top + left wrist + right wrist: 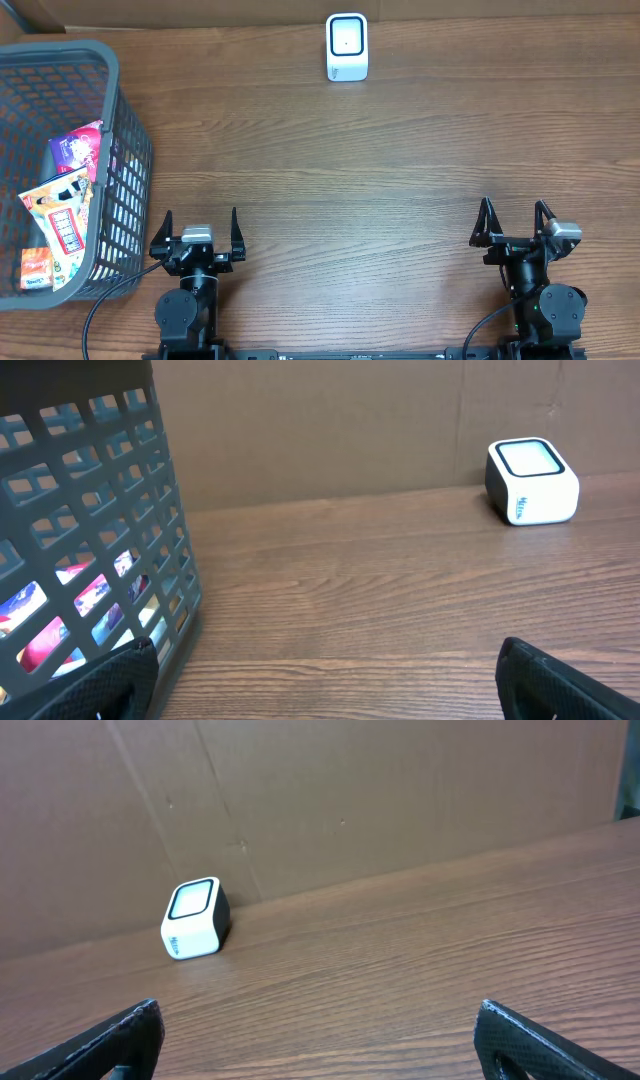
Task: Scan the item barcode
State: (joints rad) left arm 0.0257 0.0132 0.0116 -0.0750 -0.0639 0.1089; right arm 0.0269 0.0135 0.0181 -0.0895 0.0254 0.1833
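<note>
From overhead, the white scanner (347, 46) stands at the far edge of the wooden table (350, 170), about midway across. A grey basket (70, 47) sits along the left edge, holding a pink-purple packet (78, 150), a white-and-orange packet (60, 215) and a small orange packet (36, 268). The left gripper (201, 218) sits at the near edge just right of the basket, its jaws spread wide with nothing between them. The right gripper (513, 208) sits at the near right, equally spread and empty, well apart from the scanner. In the left wrist view, two dark fingers (570, 685) show at the bottom corners, the basket's lattice wall fills the left with coloured packets showing through it, and the scanner stands far right before a brown cardboard wall (330, 430). In the right wrist view, that gripper's fingers (110, 1040) sit wide apart at the bottom corners, and the scanner stands far left on the wood against the cardboard wall.
</note>
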